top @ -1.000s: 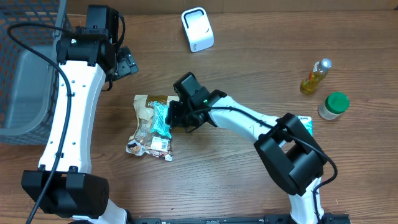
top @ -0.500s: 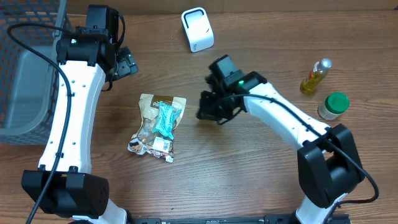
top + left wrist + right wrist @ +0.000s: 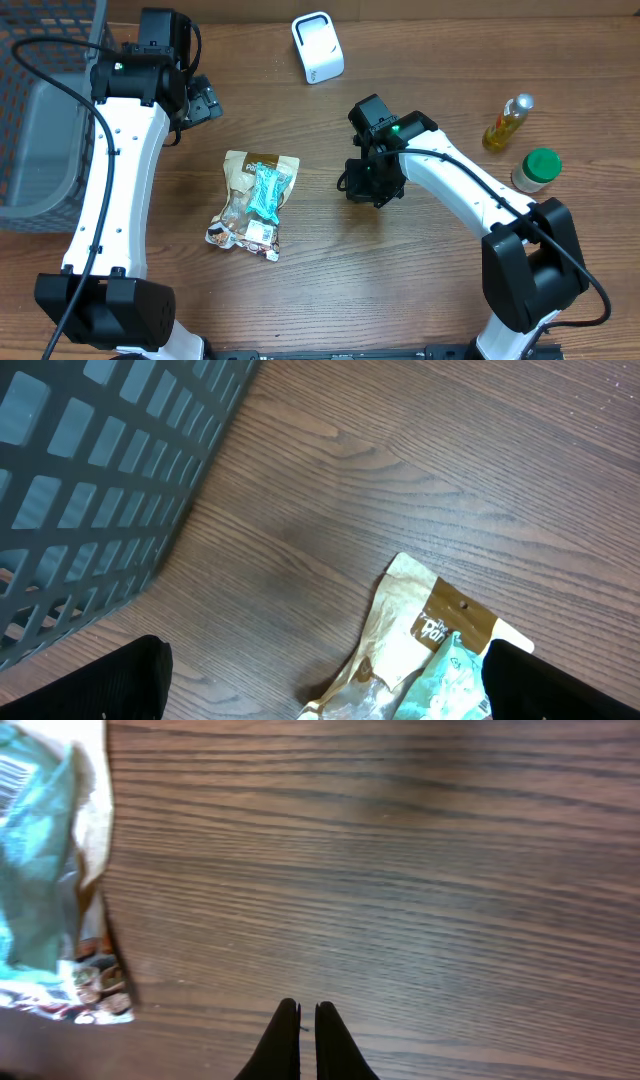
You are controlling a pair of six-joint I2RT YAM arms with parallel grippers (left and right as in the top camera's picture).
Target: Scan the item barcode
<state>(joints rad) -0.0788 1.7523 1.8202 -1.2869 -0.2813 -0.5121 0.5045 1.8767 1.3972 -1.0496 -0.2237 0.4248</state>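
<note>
Two arms, one item: the pick-up stage of a barcode scan, judged from the layout.

The snack bag [image 3: 254, 203] lies flat on the table [image 3: 400, 290], left of centre, held by neither arm. The white scanner [image 3: 318, 47] stands upright at the far edge, well apart from the bag.

The right gripper [image 3: 366, 188] hangs low over bare wood to the right of the bag, near it but not touching. In the right wrist view its fingers [image 3: 285, 1042] are pressed together with nothing between them, and the bag shows only at the left margin. A striped patch at that view's upper left corner may be the barcode; it is too cropped to confirm.

The left gripper [image 3: 200, 103] is raised beyond the bag's far end, beside the grey basket [image 3: 40, 110]. In the left wrist view its fingers [image 3: 110, 685] stand wide at the two lower corners, with the bag's tan top edge low in the frame between them.

The item has not yet been grasped, so the scan itself has not begun. The next move calls for one gripper to come over the bag with jaws apart, close on a crimped edge rather than the slack middle, lift, and turn the printed code toward the scanner's face. The film is limp and may fold over the code.

A bottle [image 3: 507, 122] and a green-lidded jar [image 3: 537, 170] stand at the right, clear of the work.
</note>
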